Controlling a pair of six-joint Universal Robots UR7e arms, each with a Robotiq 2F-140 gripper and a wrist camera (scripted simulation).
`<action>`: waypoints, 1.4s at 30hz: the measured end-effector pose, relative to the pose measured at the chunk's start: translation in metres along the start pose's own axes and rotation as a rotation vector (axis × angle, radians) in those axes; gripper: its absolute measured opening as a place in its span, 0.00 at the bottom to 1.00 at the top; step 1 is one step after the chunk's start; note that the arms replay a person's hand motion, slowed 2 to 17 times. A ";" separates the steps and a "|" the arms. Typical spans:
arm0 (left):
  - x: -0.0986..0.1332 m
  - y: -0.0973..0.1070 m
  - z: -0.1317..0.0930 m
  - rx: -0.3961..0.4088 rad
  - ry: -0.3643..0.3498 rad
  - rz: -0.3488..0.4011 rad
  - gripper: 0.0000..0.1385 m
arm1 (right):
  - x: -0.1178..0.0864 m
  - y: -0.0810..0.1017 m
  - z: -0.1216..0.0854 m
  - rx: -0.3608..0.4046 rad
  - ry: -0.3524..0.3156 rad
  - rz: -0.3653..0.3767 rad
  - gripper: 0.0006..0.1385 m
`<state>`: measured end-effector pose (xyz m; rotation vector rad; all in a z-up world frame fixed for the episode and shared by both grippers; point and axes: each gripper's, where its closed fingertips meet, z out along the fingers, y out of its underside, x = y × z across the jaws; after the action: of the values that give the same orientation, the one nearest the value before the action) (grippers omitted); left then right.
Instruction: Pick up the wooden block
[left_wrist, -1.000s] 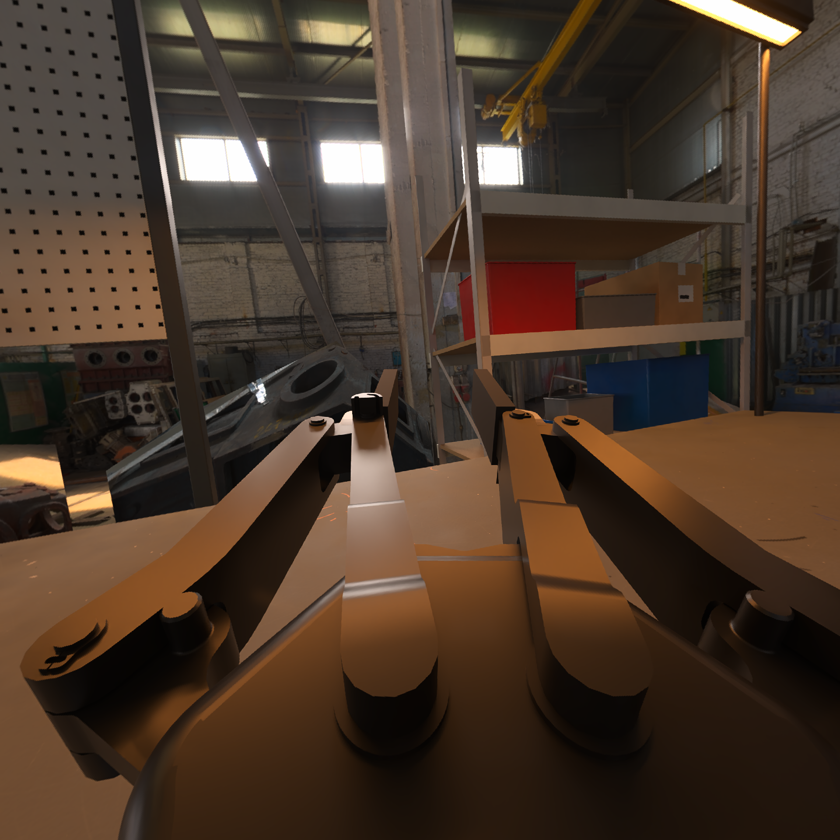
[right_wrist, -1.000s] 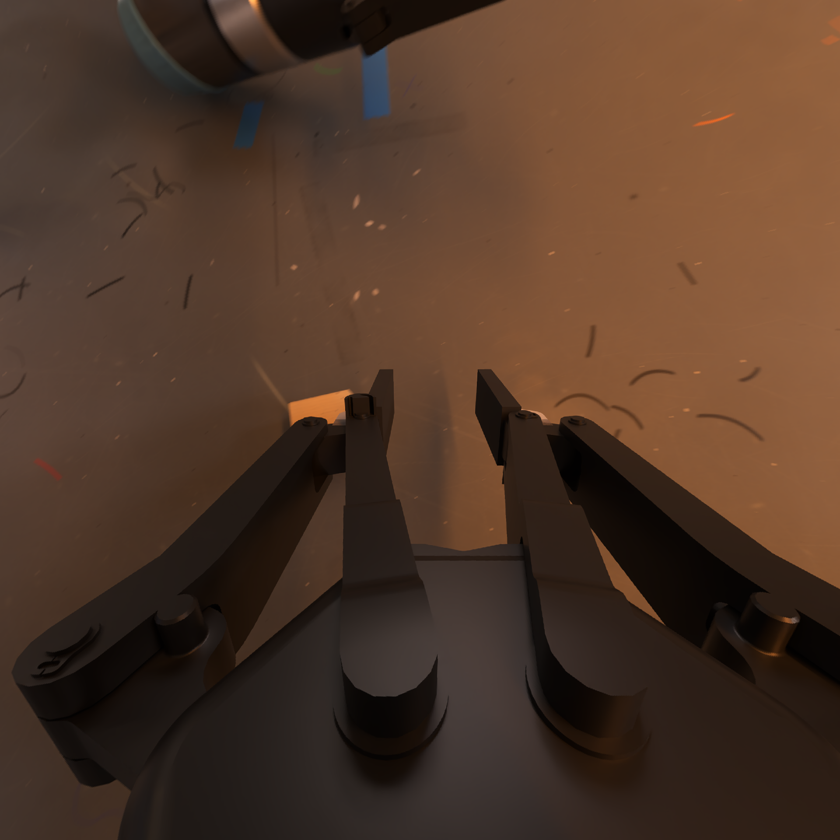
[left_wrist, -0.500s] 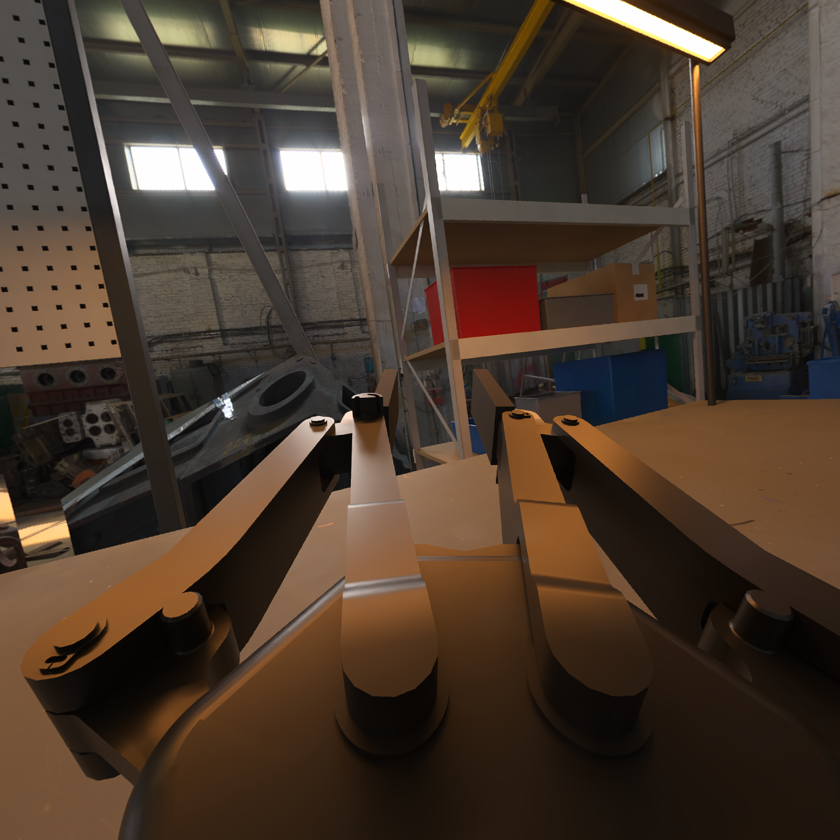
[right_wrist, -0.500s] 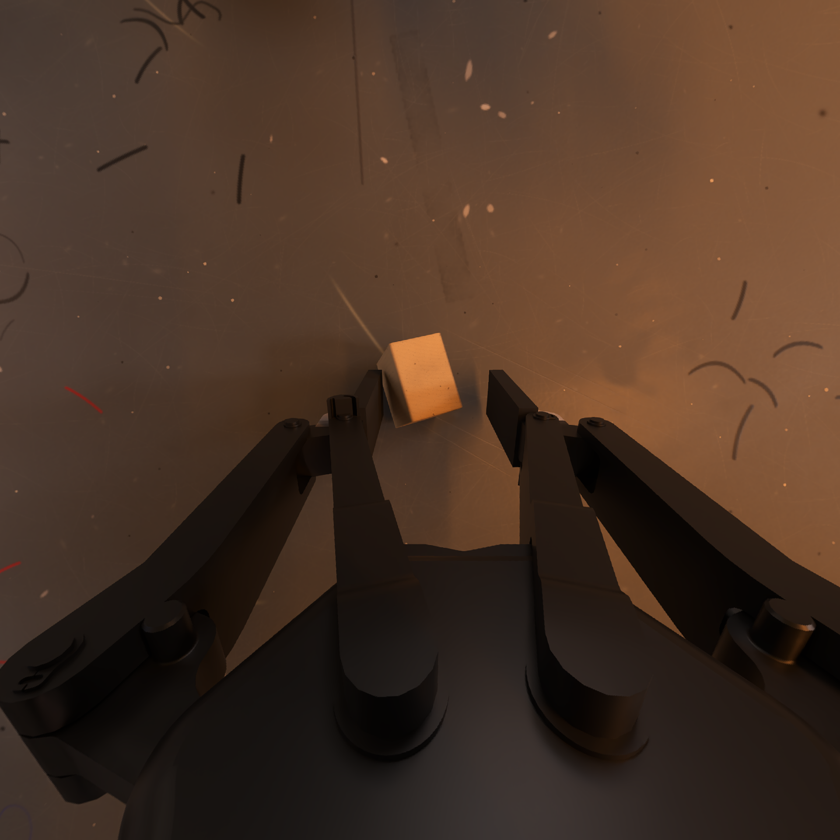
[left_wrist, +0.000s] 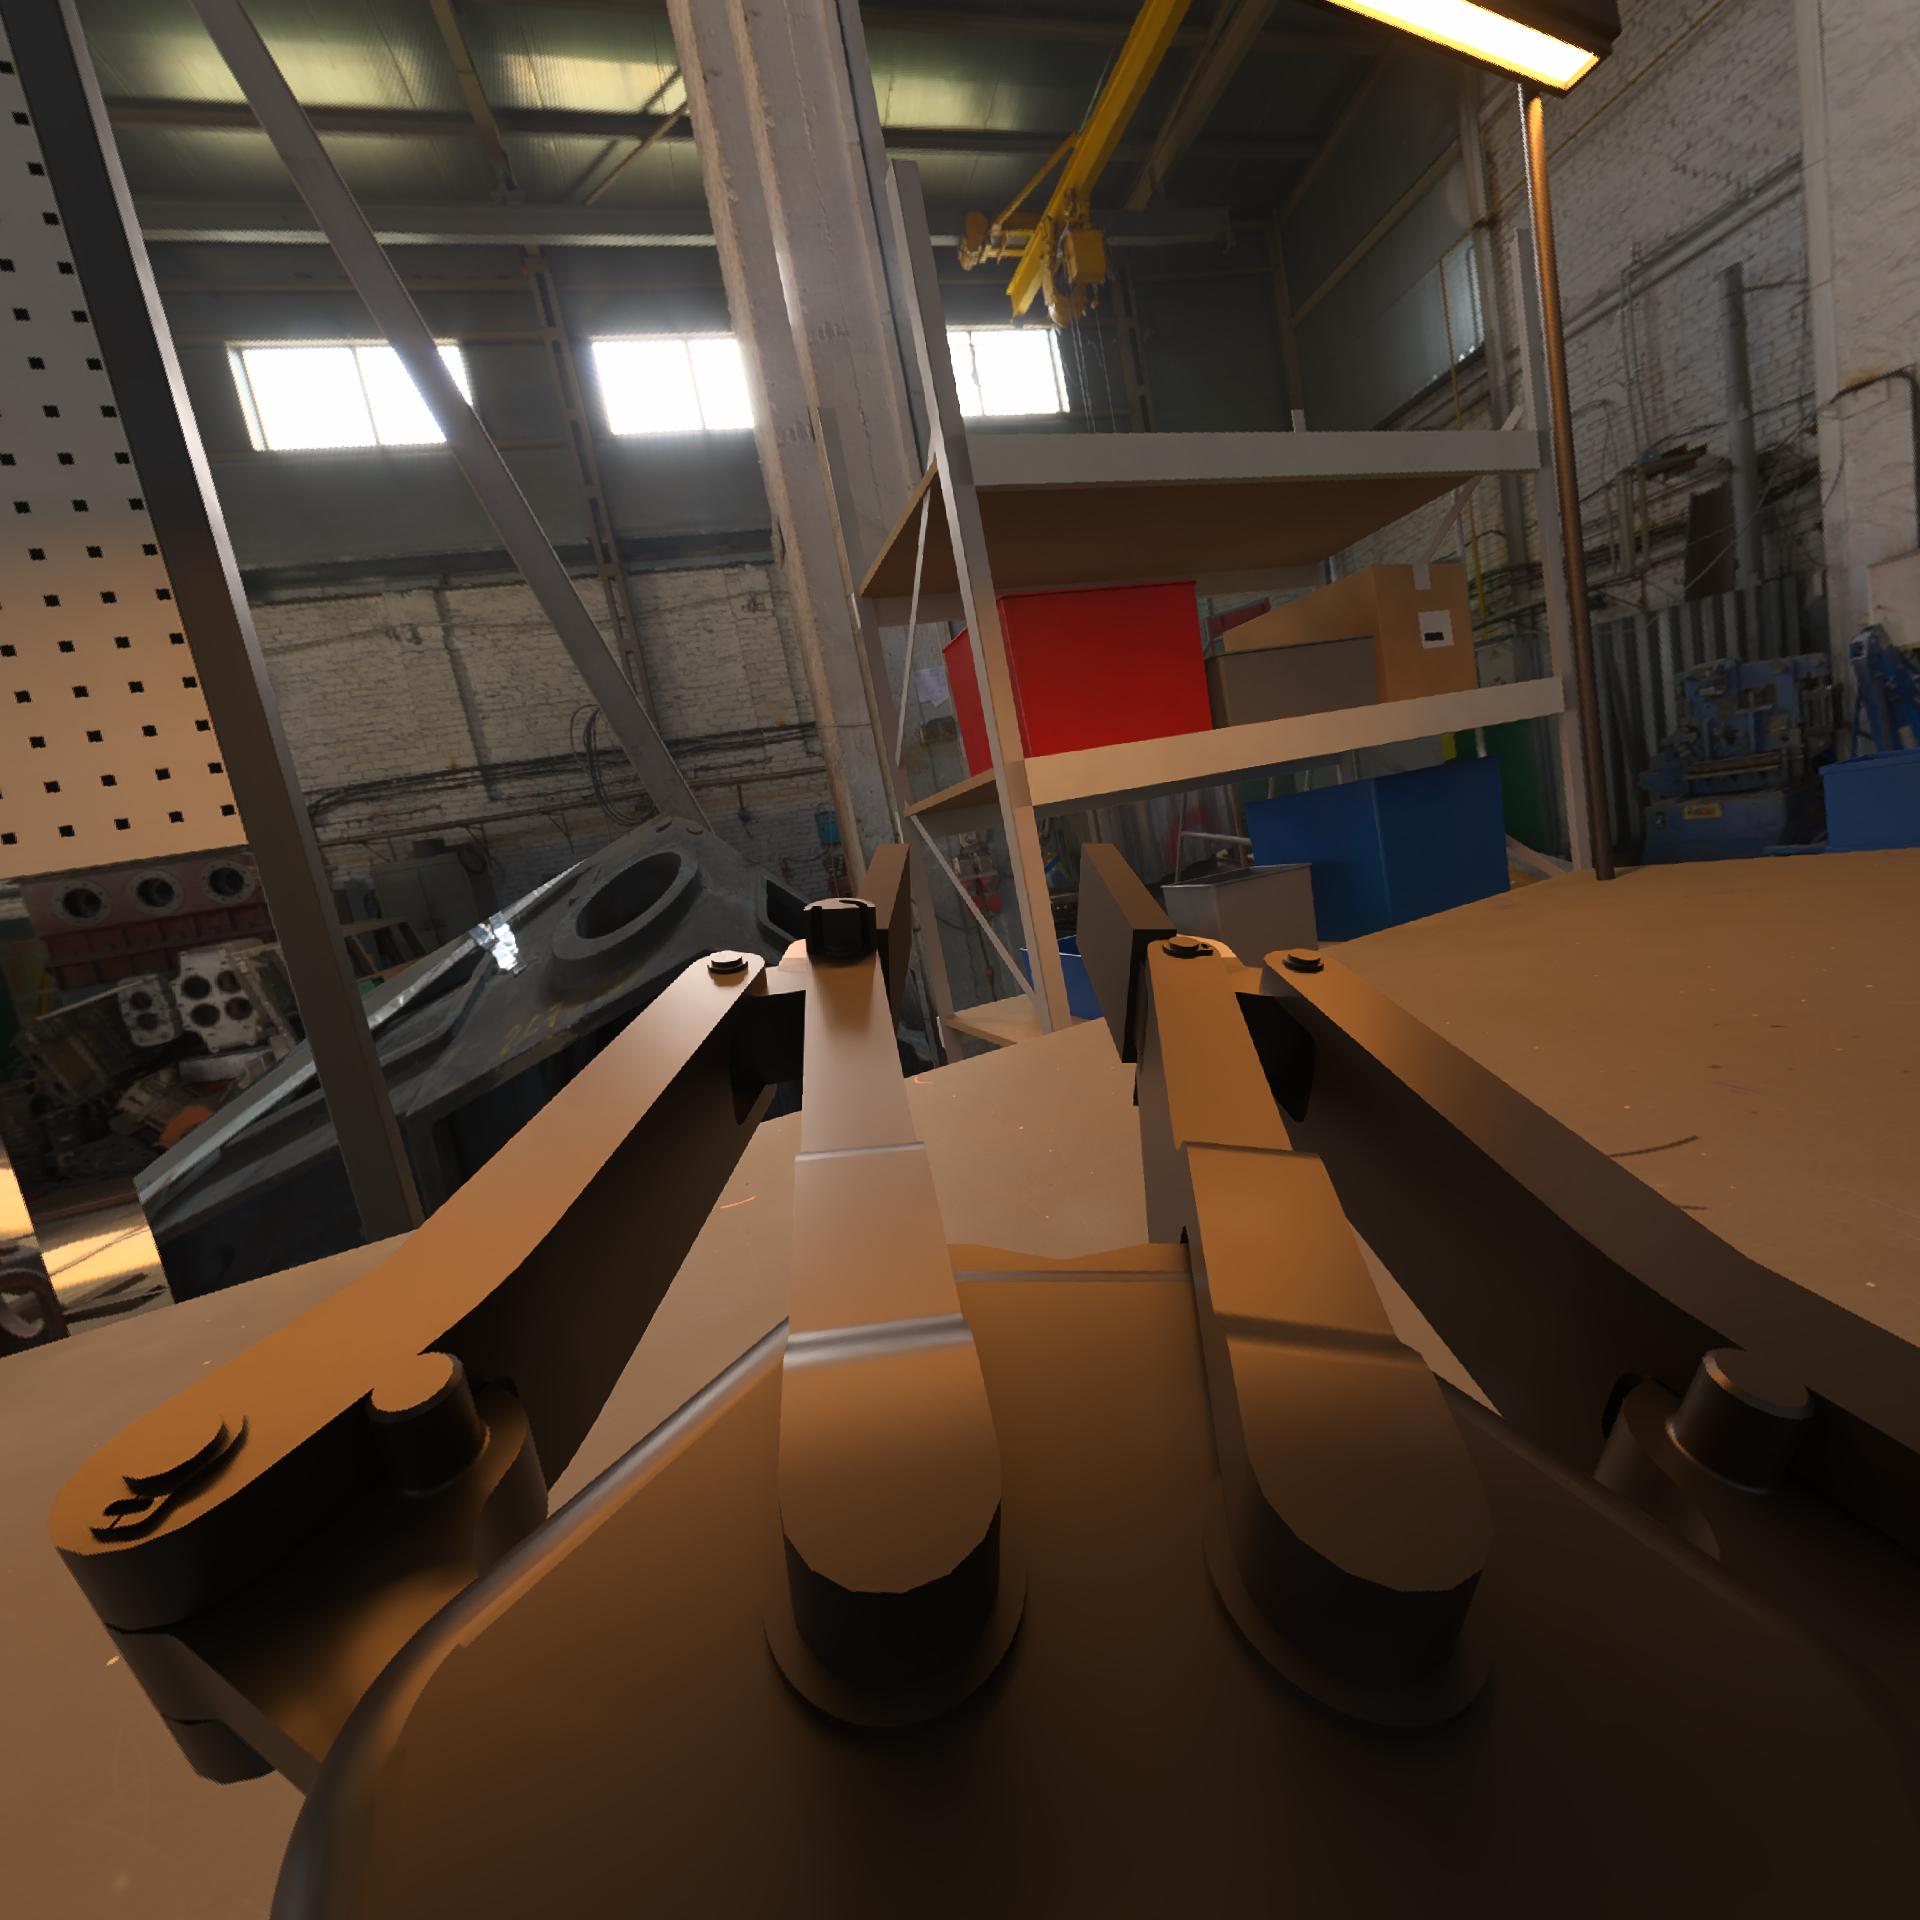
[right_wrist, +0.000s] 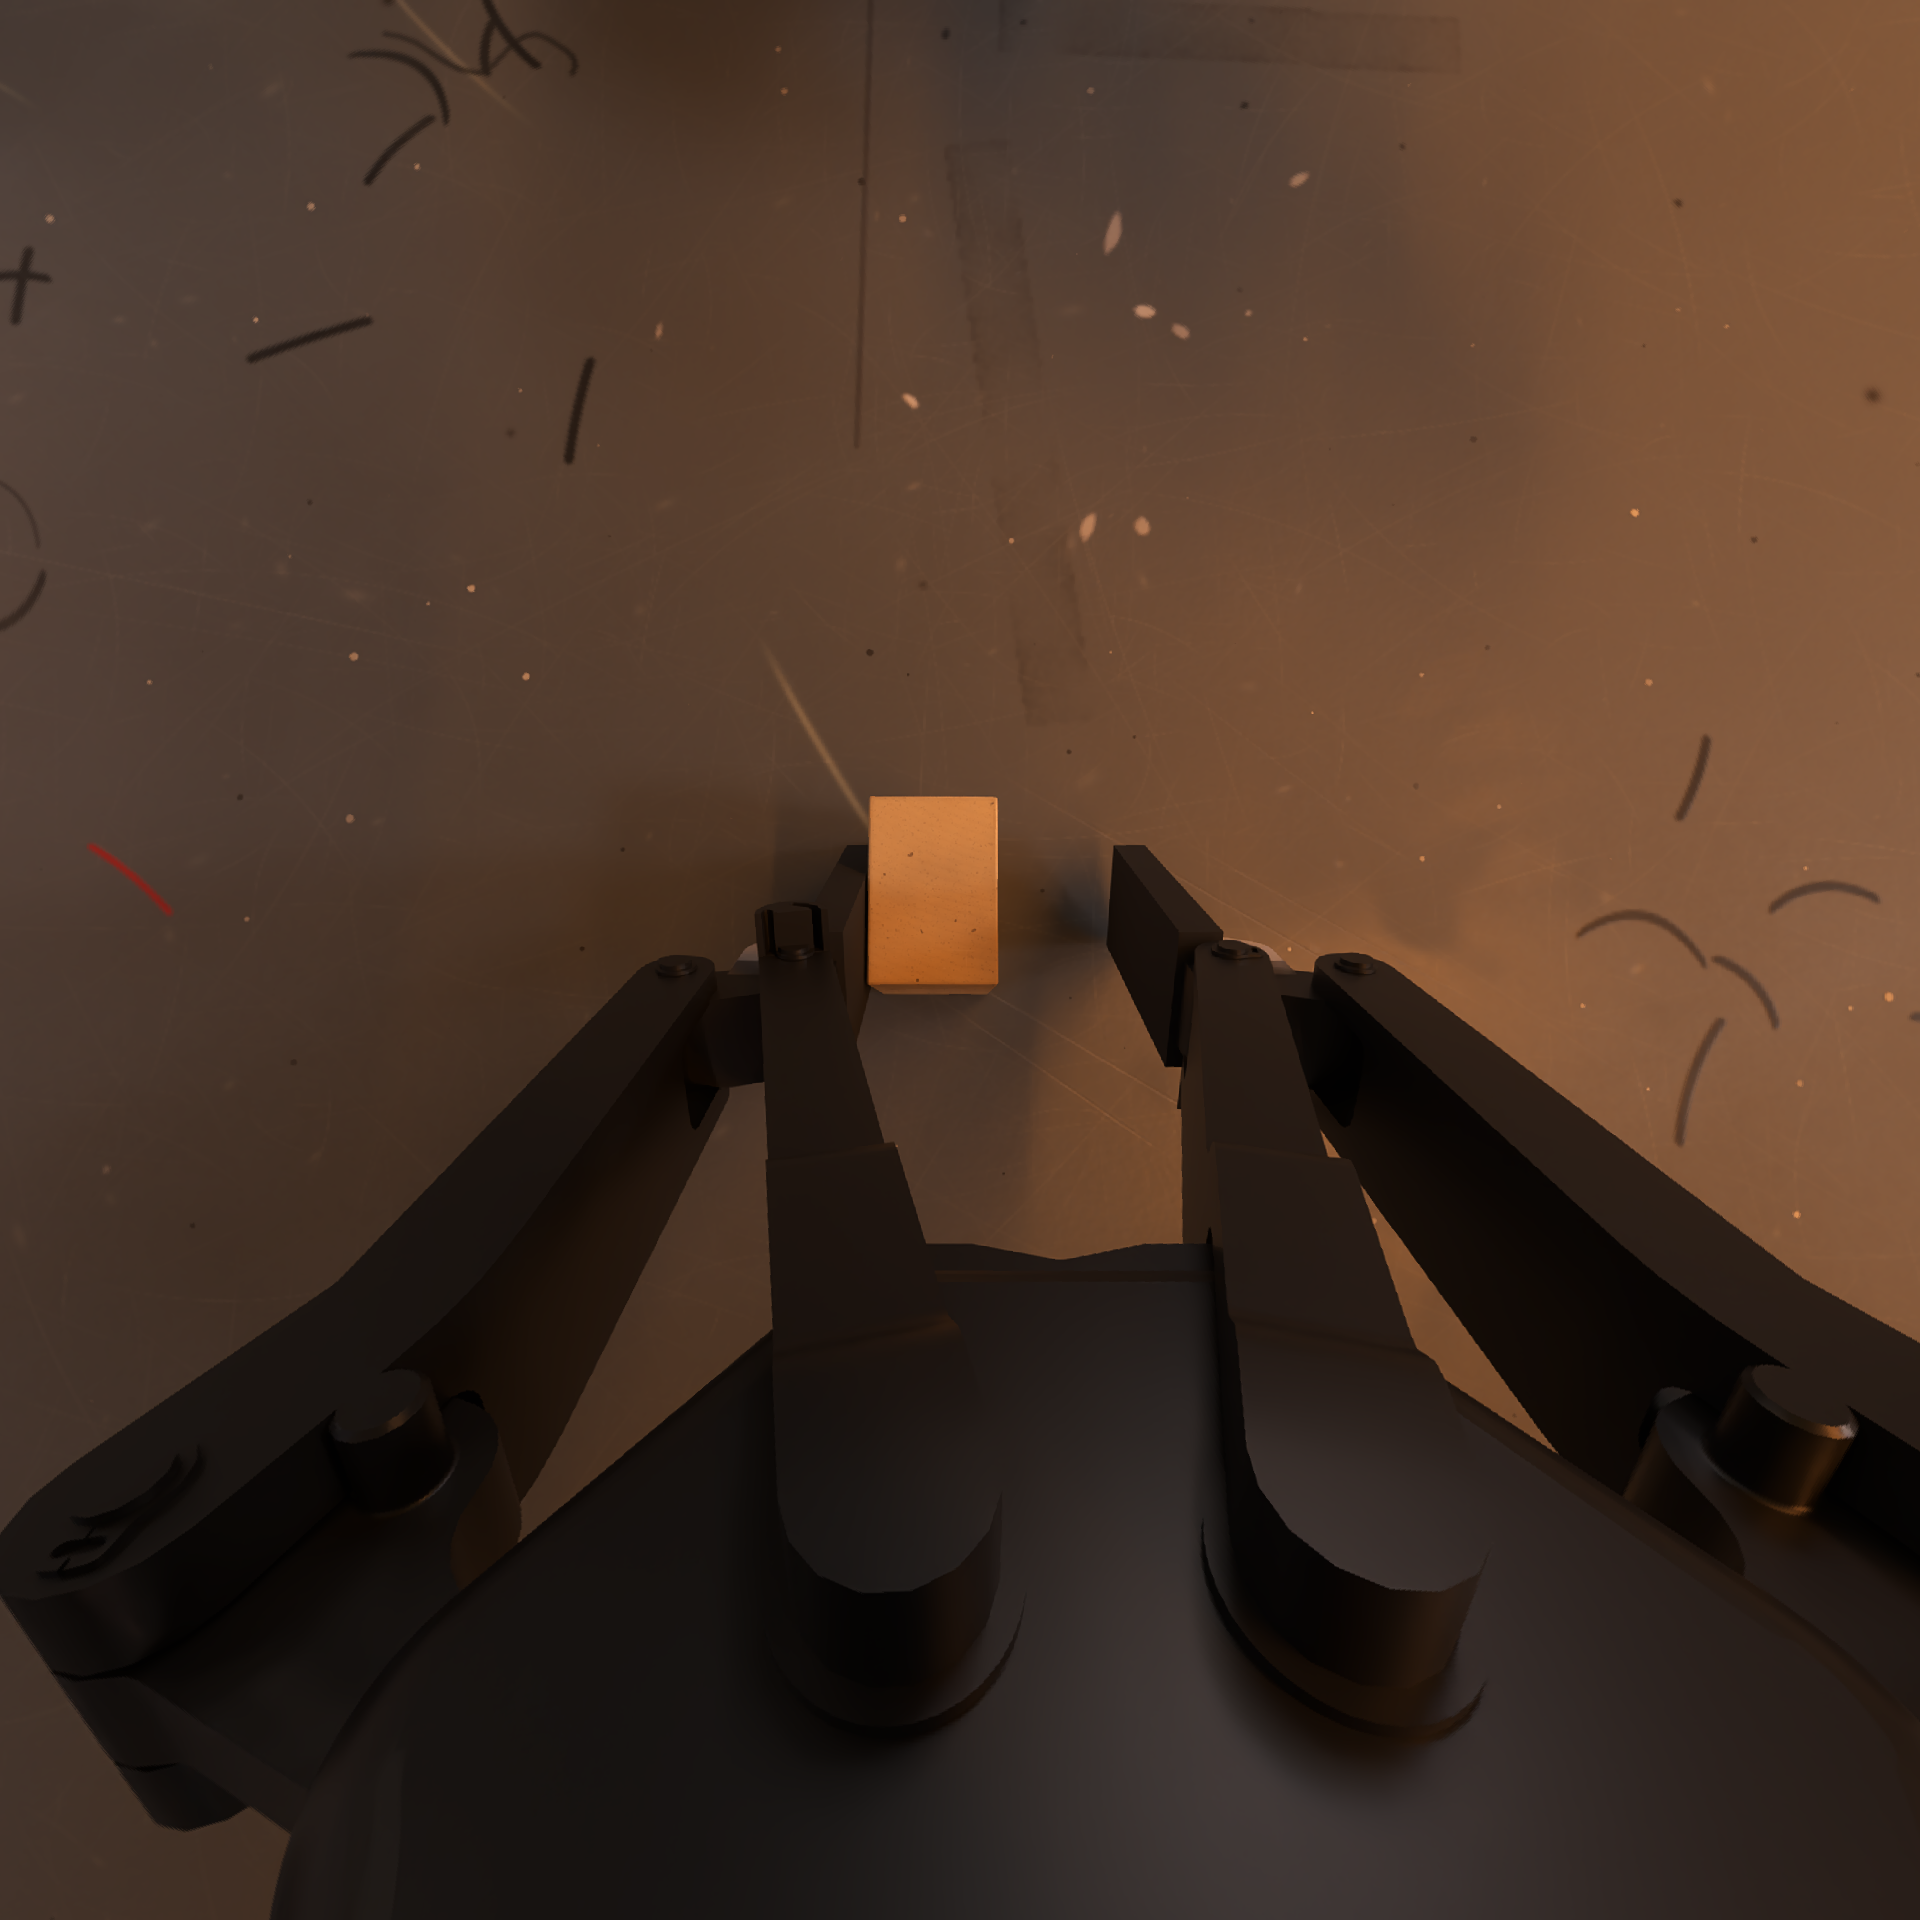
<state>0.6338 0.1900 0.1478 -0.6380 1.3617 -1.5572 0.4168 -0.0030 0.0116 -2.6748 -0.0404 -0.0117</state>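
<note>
Block (right_wrist: 932, 891) btwn open right claw (right_wrist: 992, 914)

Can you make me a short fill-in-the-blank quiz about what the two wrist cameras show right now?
1. The wooden block lies between the fingers of the ____ end effector.
2. The block sits closer to that end effector's ____ finger as pictured.
3. On the shelf beyond the left end effector, the bin beside the cardboard box is ____.
4. Both end effectors' jaws stand ____.

Missing words: right; left; red; open
</note>
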 end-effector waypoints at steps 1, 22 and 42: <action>0.000 0.000 0.000 0.000 0.001 0.000 0.31 | 0.000 0.000 0.001 -0.003 -0.001 -0.008 0.43; 0.000 0.005 -0.001 -0.027 -0.006 0.009 0.33 | 0.003 0.000 -0.002 -0.029 -0.015 -0.057 0.21; 0.031 0.001 0.000 -0.096 0.074 -0.014 0.50 | 0.033 0.032 -0.055 0.102 0.152 0.111 0.20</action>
<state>0.6210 0.1629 0.1413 -0.6554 1.4972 -1.5470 0.4503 -0.0550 0.0468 -2.5622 0.1515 -0.1731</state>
